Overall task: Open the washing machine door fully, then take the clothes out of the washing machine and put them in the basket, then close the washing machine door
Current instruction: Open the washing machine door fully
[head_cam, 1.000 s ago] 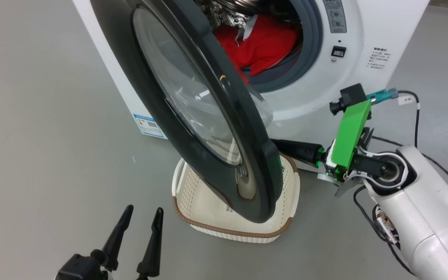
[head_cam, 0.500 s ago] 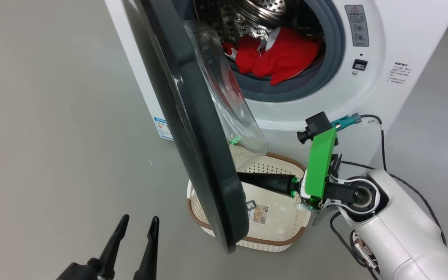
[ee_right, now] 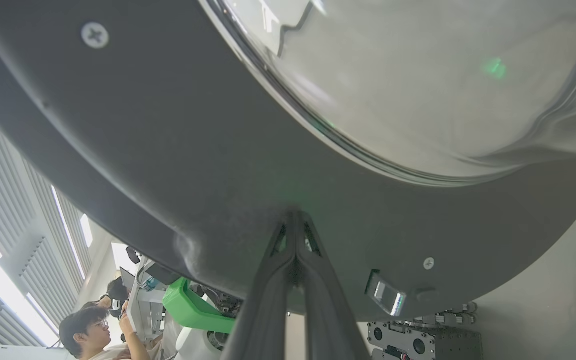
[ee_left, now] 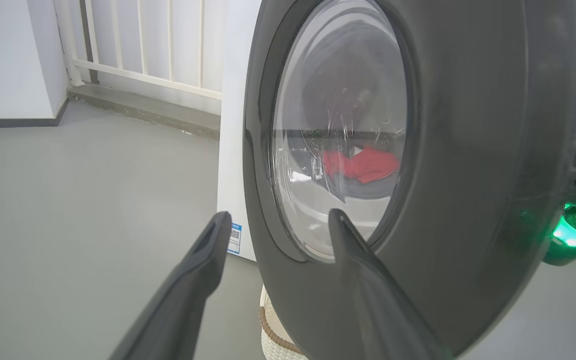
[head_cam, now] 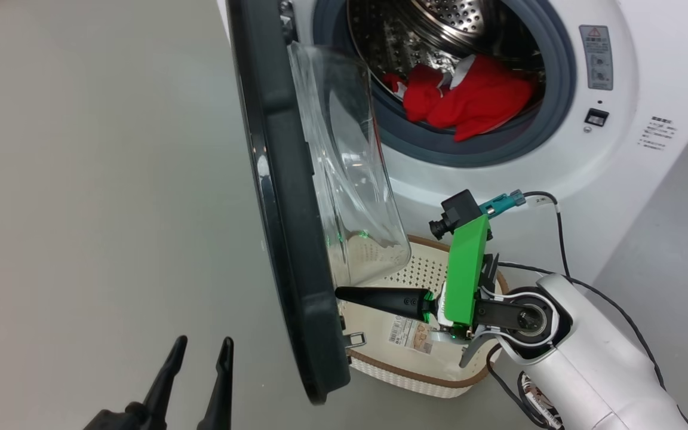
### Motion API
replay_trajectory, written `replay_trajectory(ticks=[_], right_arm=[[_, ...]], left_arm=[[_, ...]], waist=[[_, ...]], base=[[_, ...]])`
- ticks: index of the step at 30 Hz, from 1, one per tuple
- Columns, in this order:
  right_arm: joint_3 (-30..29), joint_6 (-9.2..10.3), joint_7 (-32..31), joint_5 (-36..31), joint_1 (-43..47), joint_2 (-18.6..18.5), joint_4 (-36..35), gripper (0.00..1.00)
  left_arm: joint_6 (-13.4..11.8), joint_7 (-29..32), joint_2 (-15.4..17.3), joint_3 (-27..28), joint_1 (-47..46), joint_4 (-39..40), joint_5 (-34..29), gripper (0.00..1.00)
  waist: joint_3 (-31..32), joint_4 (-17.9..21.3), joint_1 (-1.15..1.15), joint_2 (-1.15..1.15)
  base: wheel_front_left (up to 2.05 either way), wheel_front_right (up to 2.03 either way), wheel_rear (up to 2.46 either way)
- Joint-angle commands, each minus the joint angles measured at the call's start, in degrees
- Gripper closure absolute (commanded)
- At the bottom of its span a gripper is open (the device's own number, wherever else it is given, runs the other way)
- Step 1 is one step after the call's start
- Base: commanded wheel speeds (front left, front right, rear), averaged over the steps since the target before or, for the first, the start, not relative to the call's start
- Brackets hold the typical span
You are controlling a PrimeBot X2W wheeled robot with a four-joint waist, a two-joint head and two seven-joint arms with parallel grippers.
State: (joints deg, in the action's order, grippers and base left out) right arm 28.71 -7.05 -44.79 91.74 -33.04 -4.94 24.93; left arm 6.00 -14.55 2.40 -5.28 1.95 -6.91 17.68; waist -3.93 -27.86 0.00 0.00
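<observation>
The washing machine door (head_cam: pixel 284 197) stands edge-on in the head view, its glass bowl (head_cam: pixel 350 179) facing the drum. My right gripper (head_cam: pixel 339 292) is shut, and its joined tips touch the door's inner black rim (ee_right: pixel 168 125) just below the glass; the right wrist view shows the gripper (ee_right: pixel 294 216) there. Red clothes (head_cam: pixel 469 101) lie in the steel drum of the white washing machine (head_cam: pixel 648 60). The cream basket (head_cam: pixel 404 374) sits on the floor under the door. My left gripper (head_cam: pixel 200 343) is open and empty, outside the door (ee_left: pixel 468 150), with the clothes (ee_left: pixel 363 165) showing through the glass.
Grey floor (head_cam: pixel 81 209) stretches to the left of the door. A blue label sticker (ee_left: pixel 234 239) marks the machine's front. White railing (ee_left: pixel 143 45) stands behind the machine. A person (ee_right: pixel 88 325) sits in the background of the right wrist view.
The door has swung wider, from angled across the opening to edge-on, with my right gripper following its inner rim leftward. More of the drum and basket shows. The head camera has shifted.
</observation>
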Motion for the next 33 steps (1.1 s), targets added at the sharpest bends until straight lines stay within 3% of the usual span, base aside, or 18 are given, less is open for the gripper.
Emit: replay_trajectory(ticks=[1, 18, 29, 30, 33], right_arm=[[0.98, -0.44, 0.5, 0.19, -0.03, 1.84, -2.12, 1.0], [7.91, -0.44, 4.75, 4.83, -2.61, 2.05, -3.75, 1.0], [8.94, -0.44, 6.86, 3.91, -2.57, 2.05, -3.04, 1.0], [8.72, -0.44, 7.13, 3.52, -2.33, 2.06, -2.88, 0.96], [8.06, -0.44, 8.22, 1.88, -1.41, 1.88, -2.41, 0.53]], left_arm=[[-0.2, -0.45, 0.48, 2.09, -0.46, 1.22, -0.36, 0.0], [-0.95, -0.45, 0.48, 4.0, 0.07, 2.21, -0.02, 0.0], [-1.08, -0.45, 0.48, 4.06, 0.24, 2.17, 0.16, 0.0], [-1.03, -0.45, 0.48, 4.0, 0.26, 2.09, 0.14, 0.0], [-0.84, -0.45, 0.48, 3.79, 0.21, 1.73, 0.07, 0.0]], waist=[[0.09, -0.87, 0.0, 0.0], [-0.81, -2.8, 0.0, 0.0], [-0.53, -2.57, 0.0, 0.0], [-0.4, -2.5, 0.0, 0.0], [0.05, -2.3, 0.0, 0.0]], base=[[0.0, 0.0, 0.0], [0.0, 0.0, 0.0], [0.0, 0.0, 0.0], [0.0, 0.0, 0.0], [0.0, 0.0, 0.0]])
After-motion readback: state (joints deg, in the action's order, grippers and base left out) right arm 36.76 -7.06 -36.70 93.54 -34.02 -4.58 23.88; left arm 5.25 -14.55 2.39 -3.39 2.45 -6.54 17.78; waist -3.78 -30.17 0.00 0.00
